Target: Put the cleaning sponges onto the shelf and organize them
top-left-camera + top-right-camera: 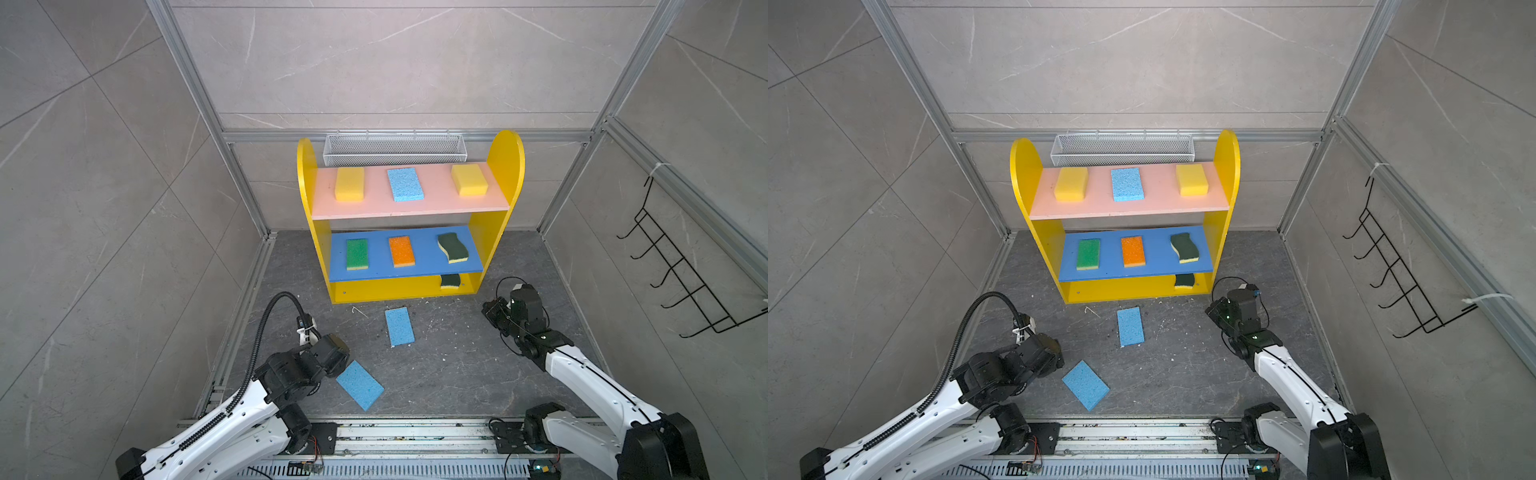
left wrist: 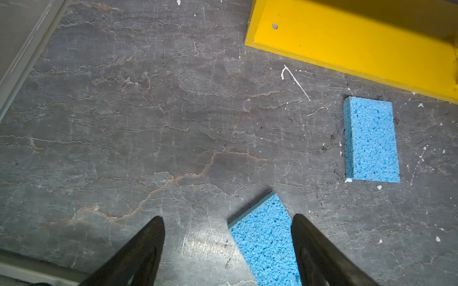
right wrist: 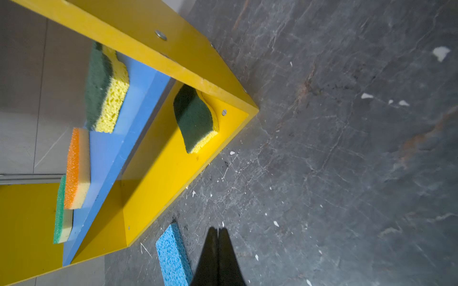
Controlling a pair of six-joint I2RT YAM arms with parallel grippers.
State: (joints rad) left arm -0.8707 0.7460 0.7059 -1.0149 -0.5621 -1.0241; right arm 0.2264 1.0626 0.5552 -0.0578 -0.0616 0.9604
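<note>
- The shelf [image 1: 505, 166] stands at the back of the counter [image 1: 457, 365].
- On its pink board [image 1: 415, 208] lie a left yellow sponge [image 1: 349, 184], a light blue sponge [image 1: 405, 184] and a right yellow sponge [image 1: 469, 179].
- Its blue board [image 1: 419, 266] carries a green sponge [image 1: 357, 254], an orange sponge [image 1: 402, 251] and a wavy dark green sponge [image 1: 453, 247].
- A second wavy sponge [image 1: 450, 281] lies on the yellow bottom [image 1: 386, 289], at the right end.
- A far blue sponge [image 1: 399, 326] and a near blue sponge [image 1: 360, 385] lie on the counter in front of the shelf.
- The left tool [image 2: 226, 218] is spread above a corner of the near blue sponge.
- The right tool [image 3: 218, 230] is pressed together near the shelf's right front corner.
</note>
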